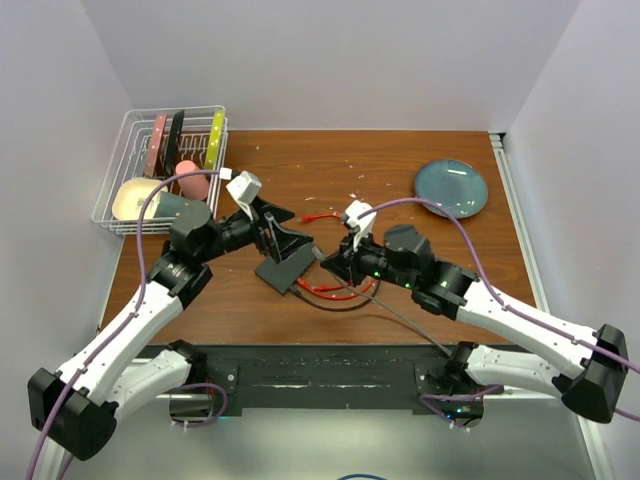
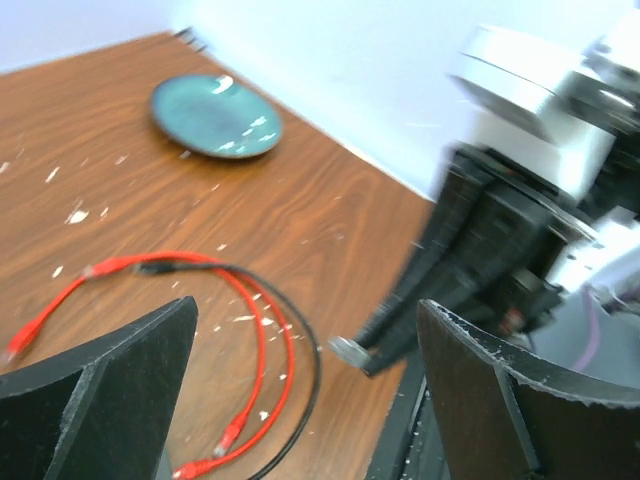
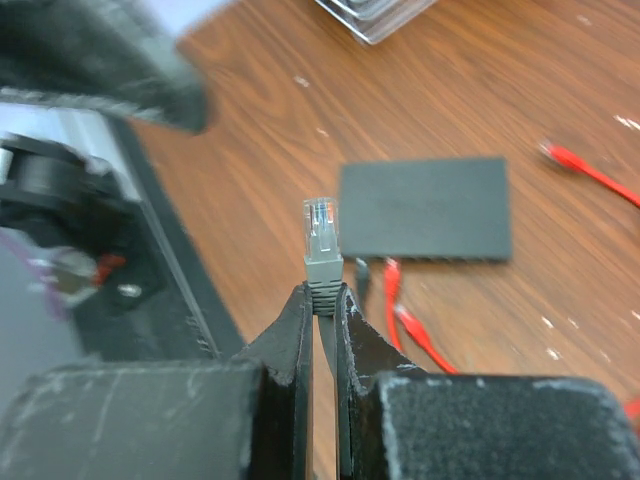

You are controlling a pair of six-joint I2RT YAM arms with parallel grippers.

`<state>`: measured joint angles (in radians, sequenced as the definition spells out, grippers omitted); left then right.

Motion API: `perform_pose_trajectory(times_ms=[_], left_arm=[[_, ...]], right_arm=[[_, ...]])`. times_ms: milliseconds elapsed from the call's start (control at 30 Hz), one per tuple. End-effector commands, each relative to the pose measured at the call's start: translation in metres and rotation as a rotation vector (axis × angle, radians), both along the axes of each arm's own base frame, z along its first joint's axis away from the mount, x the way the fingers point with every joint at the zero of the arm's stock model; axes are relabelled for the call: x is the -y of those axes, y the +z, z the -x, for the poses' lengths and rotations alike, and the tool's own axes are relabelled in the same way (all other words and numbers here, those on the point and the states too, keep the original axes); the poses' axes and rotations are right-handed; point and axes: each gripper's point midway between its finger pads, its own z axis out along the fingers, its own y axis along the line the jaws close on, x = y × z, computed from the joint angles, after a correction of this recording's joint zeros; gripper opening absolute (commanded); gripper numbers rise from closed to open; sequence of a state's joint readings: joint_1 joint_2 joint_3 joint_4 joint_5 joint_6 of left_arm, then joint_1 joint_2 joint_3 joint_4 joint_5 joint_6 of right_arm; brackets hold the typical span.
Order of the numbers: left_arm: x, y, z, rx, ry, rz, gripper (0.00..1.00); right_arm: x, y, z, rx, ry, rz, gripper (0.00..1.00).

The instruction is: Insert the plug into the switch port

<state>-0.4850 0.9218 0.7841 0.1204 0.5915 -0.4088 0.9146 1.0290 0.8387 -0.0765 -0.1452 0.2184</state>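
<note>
Plug (image 3: 320, 232) was clamped in right gripper (image 3: 322, 298), switch box (image 3: 425, 208) seen beyond, right of centre; left gripper (image 2: 305, 320) was spread wide, empty.

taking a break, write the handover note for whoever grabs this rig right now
Left pincer: open, holding nothing, high above the flat black rectangular switch box.
Right pincer: shut on the grey cable plug with a clear tip, held apart from the box.
Done: plug grasped.
Left: line the plug up with a port in the box's edge and push it in.
</note>
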Motion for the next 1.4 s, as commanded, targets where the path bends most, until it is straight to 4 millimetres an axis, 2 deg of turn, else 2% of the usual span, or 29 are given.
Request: perform_pose_trajectory(times_ms=[0, 167, 233, 267, 333, 367, 433, 467, 533, 567, 800, 867, 1100, 1367], left_arm=[[-0.006, -0.012, -0.025, -0.036, 0.118, -0.004, 0.96], [-0.016, -0.039, -0.050, -0.104, 0.190, -0.022, 0.96], [-0.025, -0.062, -0.060, -0.155, 0.224, -0.032, 0.96], [-0.028, -0.065, -0.065, -0.162, 0.234, -0.015, 0.96], [-0.038, -0.088, -0.076, -0.219, 0.256, -0.021, 0.96], [-0.040, -0.092, -0.080, -0.226, 0.264, -0.012, 0.95], [-0.046, -0.119, -0.087, -0.280, 0.290, -0.028, 0.95], [-0.046, -0.123, -0.090, -0.283, 0.293, -0.024, 0.95], [-0.046, -0.144, -0.096, -0.326, 0.301, -0.044, 0.93], [-0.046, -0.148, -0.098, -0.329, 0.302, -0.050, 0.92], [-0.062, -0.198, -0.113, -0.412, 0.431, -0.117, 0.91], [-0.062, -0.202, -0.115, -0.414, 0.441, -0.113, 0.92], [-0.061, -0.228, -0.115, -0.467, 0.441, -0.125, 0.89], [-0.055, -0.237, -0.113, -0.484, 0.402, -0.124, 0.82]], right_arm=[[0.006, -0.009, -0.019, 0.092, -0.148, 0.164, 0.00], [0.006, -0.033, -0.033, 0.125, -0.221, 0.284, 0.00], [0.005, -0.048, -0.038, 0.125, -0.237, 0.331, 0.00], [0.005, -0.053, -0.040, 0.133, -0.242, 0.346, 0.00], [0.005, -0.068, -0.045, 0.131, -0.260, 0.392, 0.00], [0.004, -0.071, -0.047, 0.134, -0.262, 0.401, 0.00], [0.000, -0.087, -0.051, 0.123, -0.266, 0.442, 0.00], [-0.001, -0.092, -0.053, 0.118, -0.264, 0.457, 0.00], [-0.006, -0.099, -0.057, 0.116, -0.264, 0.474, 0.00], [-0.008, -0.111, -0.059, 0.105, -0.262, 0.503, 0.00], [-0.026, -0.144, -0.068, 0.071, -0.226, 0.529, 0.00], [-0.027, -0.150, -0.073, 0.059, -0.221, 0.524, 0.00], [-0.034, -0.189, -0.079, 0.002, -0.188, 0.585, 0.00], [-0.034, -0.210, -0.083, -0.038, -0.215, 0.627, 0.00]])
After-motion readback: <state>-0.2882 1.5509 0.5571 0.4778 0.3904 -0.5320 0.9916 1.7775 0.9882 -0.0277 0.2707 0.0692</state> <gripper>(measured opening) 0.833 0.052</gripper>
